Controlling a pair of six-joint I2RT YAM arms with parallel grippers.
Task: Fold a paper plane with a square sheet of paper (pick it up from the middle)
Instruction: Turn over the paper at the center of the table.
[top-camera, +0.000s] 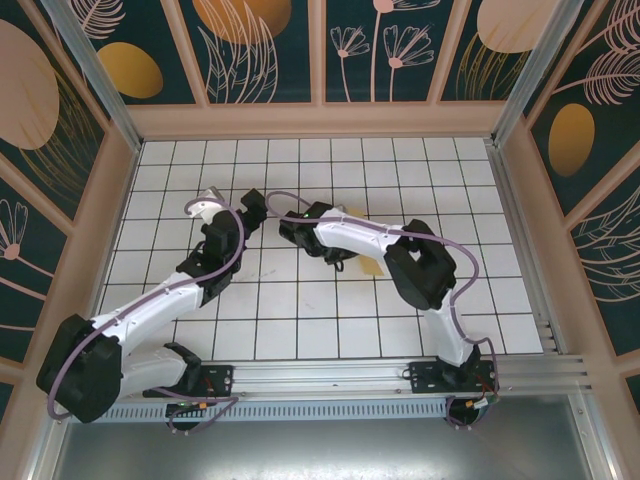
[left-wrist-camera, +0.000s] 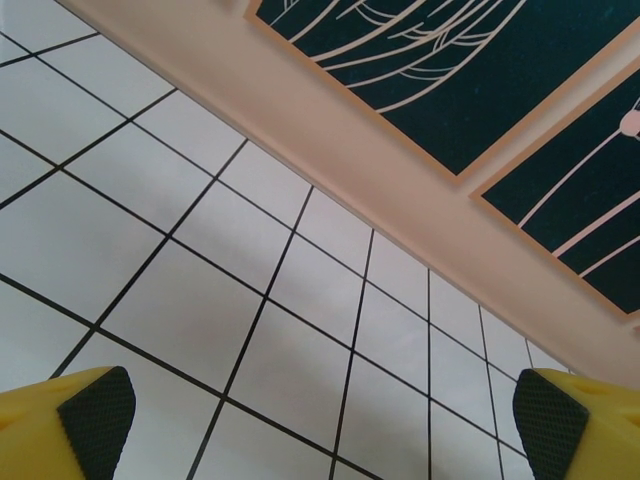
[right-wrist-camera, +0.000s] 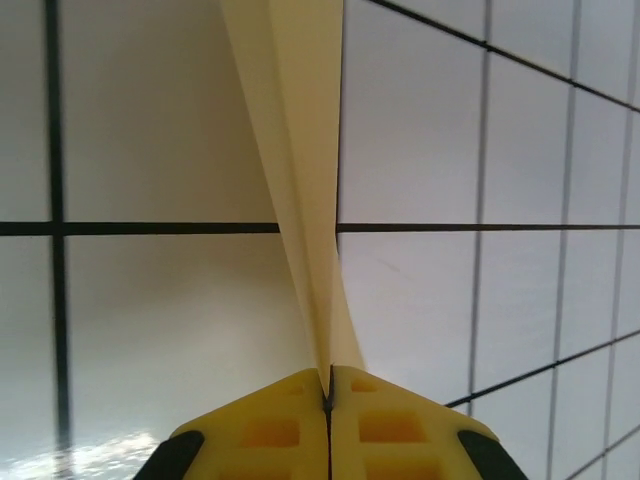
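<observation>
My right pincer (right-wrist-camera: 330, 385) is squeezed fully together, its yellow fingertips (right-wrist-camera: 270, 425) meeting along a thin line. Pinched in that line is the paper plane (right-wrist-camera: 300, 150), held near its middle. From the grip the pale-yellow paper runs straight away from me, folded flat along its crease and widening as it goes, with its layers lying close together. It hangs just above the white tiles with their black grid lines.

From overhead, a small piece of that same yellow paper (top-camera: 372, 266) shows just under my right forearm, around the middle of the table (top-camera: 300, 330) and a little to the right.

My left pincer (left-wrist-camera: 320, 420) is spread as wide as it goes. One yellow finger with a dark pad (left-wrist-camera: 95, 410) sits at the left edge of its view and the other at the right, with bare tiles between them. It points toward the far wall (left-wrist-camera: 400, 170), with its pale ledge and dark leaf-patterned panels, and it is well apart from the paper.
</observation>
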